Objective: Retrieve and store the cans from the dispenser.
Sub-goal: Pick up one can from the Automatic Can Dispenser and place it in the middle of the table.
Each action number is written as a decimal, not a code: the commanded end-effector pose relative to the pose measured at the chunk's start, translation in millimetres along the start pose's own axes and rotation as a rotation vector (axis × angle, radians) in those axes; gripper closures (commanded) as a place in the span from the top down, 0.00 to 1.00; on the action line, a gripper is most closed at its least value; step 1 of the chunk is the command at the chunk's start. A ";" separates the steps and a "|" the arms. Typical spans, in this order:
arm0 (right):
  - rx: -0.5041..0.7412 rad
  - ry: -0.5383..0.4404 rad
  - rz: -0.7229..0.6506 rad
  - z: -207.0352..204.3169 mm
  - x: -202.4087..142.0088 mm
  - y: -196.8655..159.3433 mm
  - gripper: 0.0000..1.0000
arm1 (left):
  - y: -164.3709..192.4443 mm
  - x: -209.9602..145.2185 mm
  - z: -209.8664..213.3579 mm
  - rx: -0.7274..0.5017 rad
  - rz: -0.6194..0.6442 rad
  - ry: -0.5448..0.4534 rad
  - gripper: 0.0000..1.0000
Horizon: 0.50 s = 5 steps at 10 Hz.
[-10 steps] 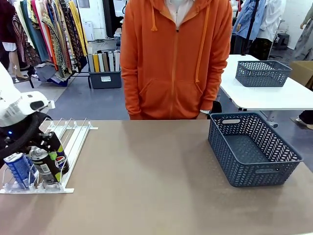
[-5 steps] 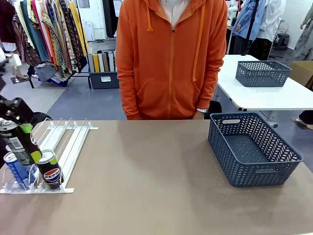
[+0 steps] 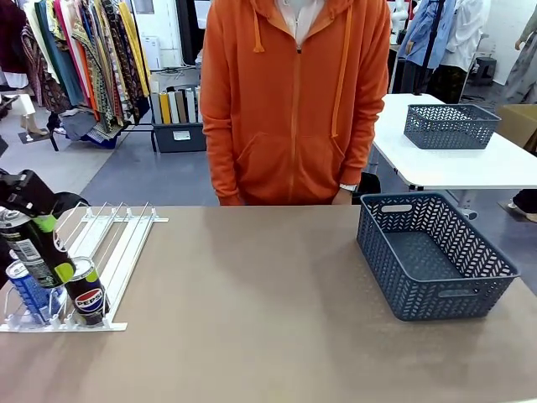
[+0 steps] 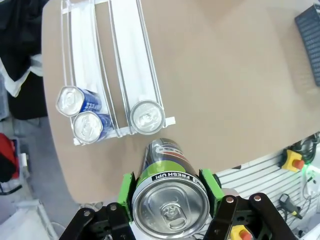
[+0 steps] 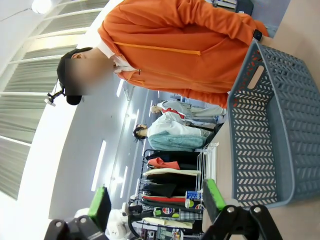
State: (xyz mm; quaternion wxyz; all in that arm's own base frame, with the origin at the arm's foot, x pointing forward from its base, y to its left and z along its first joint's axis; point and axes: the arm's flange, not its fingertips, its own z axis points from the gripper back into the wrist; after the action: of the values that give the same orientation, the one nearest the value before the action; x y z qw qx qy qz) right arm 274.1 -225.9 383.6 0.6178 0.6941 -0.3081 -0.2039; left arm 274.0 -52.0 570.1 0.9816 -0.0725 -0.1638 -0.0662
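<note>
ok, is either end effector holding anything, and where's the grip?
Left end effector is shut on a black Pepsi can, pads on opposite sides just below the rim. Right end effector is open, empty.

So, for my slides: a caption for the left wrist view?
Left gripper holds a black can near the dispenser, where three cans sit.

I count four cans in all, two black and two blue. The black ones are the held black can (image 4: 170, 200) and the black Pepsi can (image 3: 86, 291). The blue ones are the first blue can (image 4: 75, 100) and the second blue can (image 4: 90, 126). There is one dispenser (image 3: 126, 248). I see two woven baskets, the near basket (image 3: 436, 298) and the far basket (image 3: 449, 134). There are also two tables, the brown table (image 3: 252, 319) and the white table (image 3: 470, 168), and one person (image 3: 294, 101) in an orange hoodie.
</note>
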 end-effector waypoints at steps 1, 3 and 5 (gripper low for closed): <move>0.001 0.007 -0.014 1.9 -1.7 5.4 1.00 | -2.9 3.3 5.5 0.029 0.020 -0.019 0.00; 0.001 0.007 -0.014 1.9 -1.7 5.4 1.00 | 0.5 0.4 -0.9 0.004 -0.001 0.003 0.00; 0.001 0.007 -0.014 1.9 -1.7 5.4 1.00 | -35.5 26.1 -2.6 -0.090 -0.030 -0.191 0.00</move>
State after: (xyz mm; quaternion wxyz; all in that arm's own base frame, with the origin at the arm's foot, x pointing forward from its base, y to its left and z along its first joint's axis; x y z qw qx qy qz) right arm 274.1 -225.9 383.6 0.6178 0.6941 -0.3081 -0.2039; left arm 280.7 -66.1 576.0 0.9706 -0.0958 -0.2081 -0.0742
